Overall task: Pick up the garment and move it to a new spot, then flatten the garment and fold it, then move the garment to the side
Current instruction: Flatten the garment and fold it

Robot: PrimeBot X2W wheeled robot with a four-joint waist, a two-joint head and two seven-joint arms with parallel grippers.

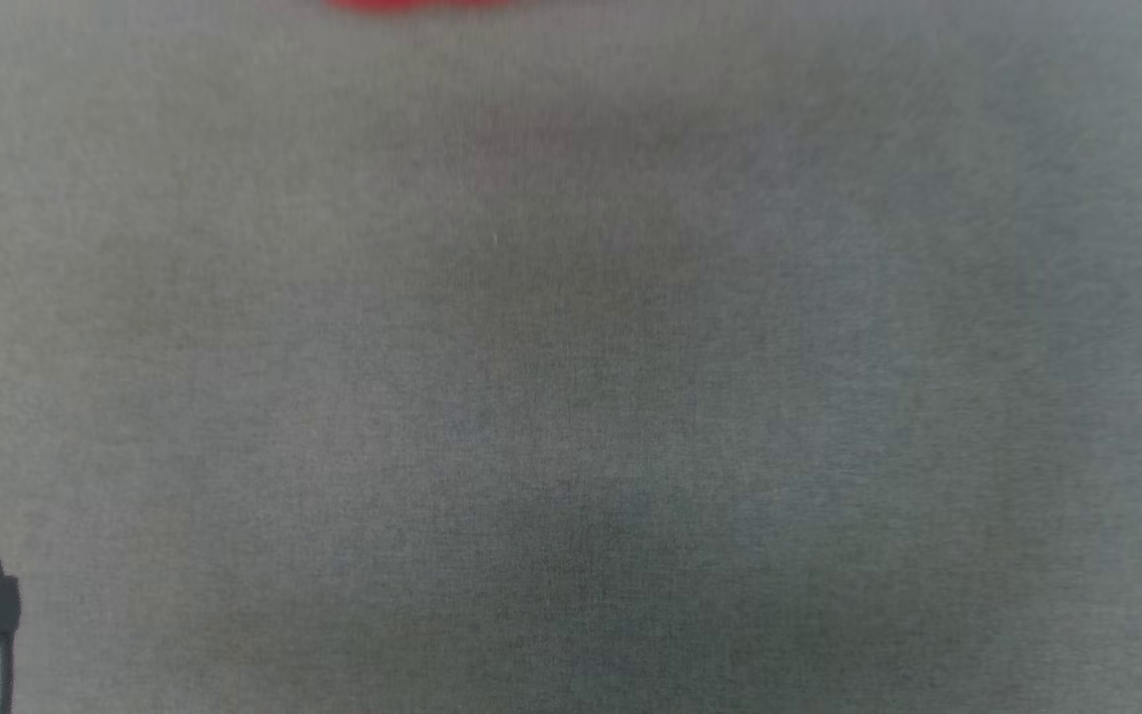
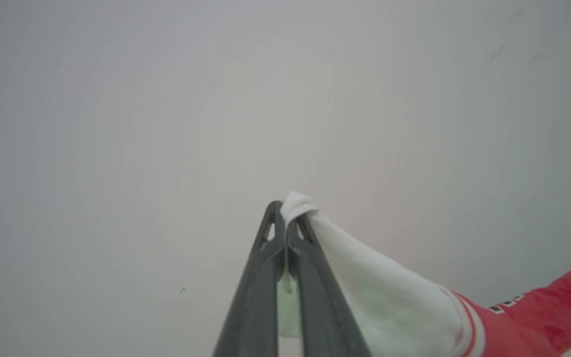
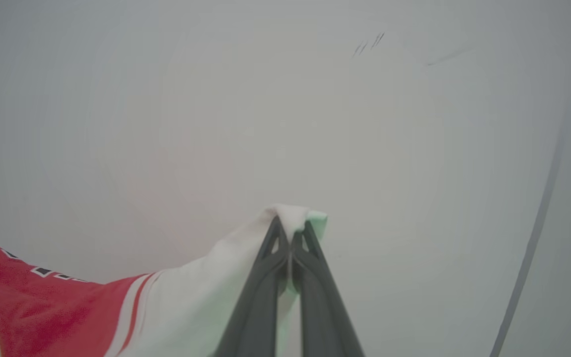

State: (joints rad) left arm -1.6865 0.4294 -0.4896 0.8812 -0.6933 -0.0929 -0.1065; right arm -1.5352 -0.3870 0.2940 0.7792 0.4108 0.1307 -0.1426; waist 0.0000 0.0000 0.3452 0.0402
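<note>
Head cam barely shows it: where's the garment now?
The garment spans both grippers: left gripper pinches one white sleeve, right gripper the other; a red sliver shows at the head view's top edge.

Soft, matt cloth in the garment, lightly creased at the white sleeve and fuzzy-looking in the red body. Smooth, dark, matt plastic, by the look of it, in the fingers of left gripper and right gripper. Pale, even, matt finish on the wall, with a few dark scuffs.

Left end effector and right end effector closed.
</note>
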